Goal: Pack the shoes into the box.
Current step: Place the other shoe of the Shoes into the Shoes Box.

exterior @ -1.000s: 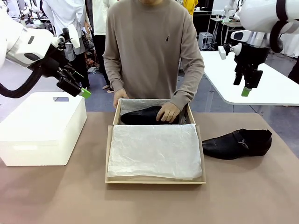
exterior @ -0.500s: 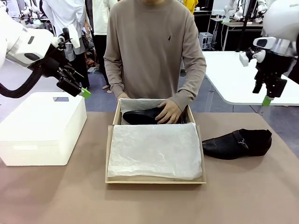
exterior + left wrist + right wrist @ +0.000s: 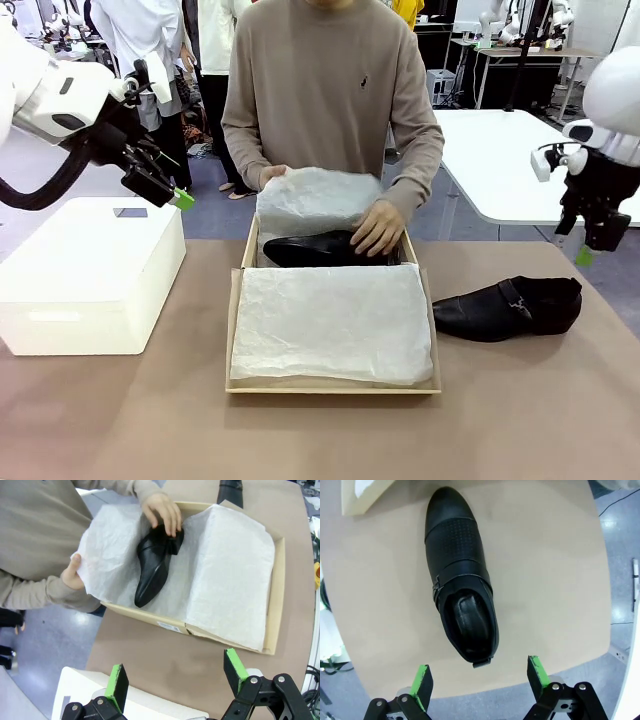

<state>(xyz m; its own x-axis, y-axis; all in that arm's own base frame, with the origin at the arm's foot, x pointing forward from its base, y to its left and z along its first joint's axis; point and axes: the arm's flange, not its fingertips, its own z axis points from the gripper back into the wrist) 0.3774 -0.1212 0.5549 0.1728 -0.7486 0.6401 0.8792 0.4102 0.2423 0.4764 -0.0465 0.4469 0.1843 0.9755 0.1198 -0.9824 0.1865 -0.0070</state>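
A person point(image 3: 330, 110) in a beige sweater point(image 3: 300, 60) is standing at the far side of the brown bench point(image 3: 520, 420), pressing one hand point(image 3: 378, 228) onto a glossy black pointed-toe shoe point(image 3: 310, 249) lying in the far end of the shallow brown cardboard box point(image 3: 236, 330). The other hand point(image 3: 272, 177) is lifting a crinkled sheet of white tissue paper point(image 3: 318, 198) above it, and more wrinkled tissue is covering the near part of the box. The second shoe point(image 3: 510, 306), smooth leather with a perforated band and a small buckle strap, is resting upright on the bench just beside the box, its toe pointing toward it. The right end effector point(image 3: 480, 672) is hovering above that shoe's heel end, its green-padded fingers spread wide and gripping nothing. The left end effector point(image 3: 176, 672) is hanging released and empty over a corner of a smooth white rectangular container point(image 3: 90, 270) standing left of the cardboard box.
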